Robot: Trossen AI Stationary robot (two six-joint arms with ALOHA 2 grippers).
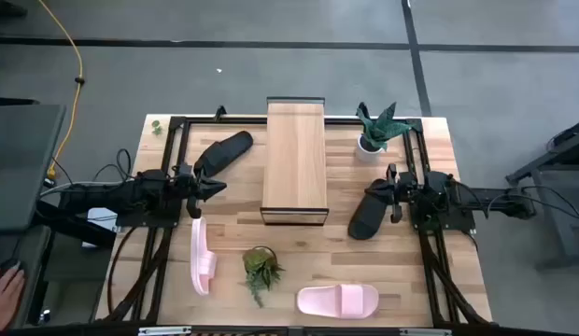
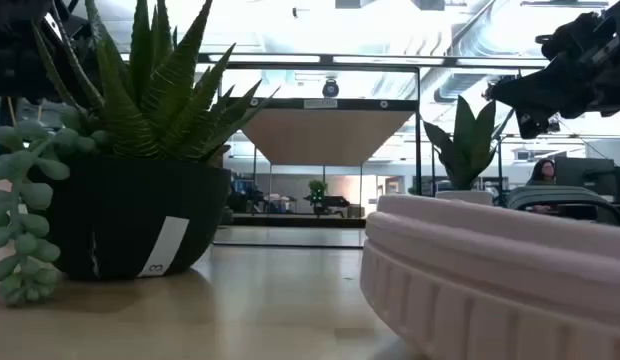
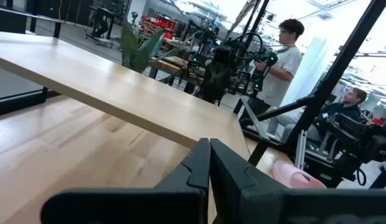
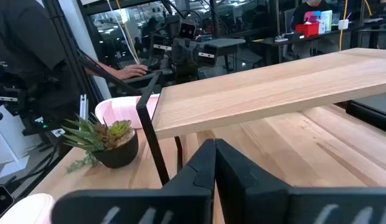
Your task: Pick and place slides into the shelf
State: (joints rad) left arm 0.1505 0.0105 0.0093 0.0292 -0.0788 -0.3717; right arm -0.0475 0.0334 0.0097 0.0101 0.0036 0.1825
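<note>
On the butcher-block tabletop (image 1: 430, 271), the low light-wood plank shelf on its thin black frame (image 1: 294, 159) stands between the two arms with nothing on top, while the four foam slides lie around it: a black slide (image 1: 224, 152) by the left gripper (image 1: 213, 187), another black slide (image 1: 369, 214) just beside the right gripper (image 1: 375, 189), a pale pink slide (image 1: 202, 257) on its edge and a second pink slide (image 1: 338, 300) flat near the front. Both grippers have their fingers pressed together and carry nothing, so a good start would be to spread the right one, come down over the wide strap of its neighbouring black slide and lift it clear of the shelf frame. Two small potted plants (image 1: 260, 269) share the table, and beyond it the wrist views show a busy workshop with people at other rigs.
</note>
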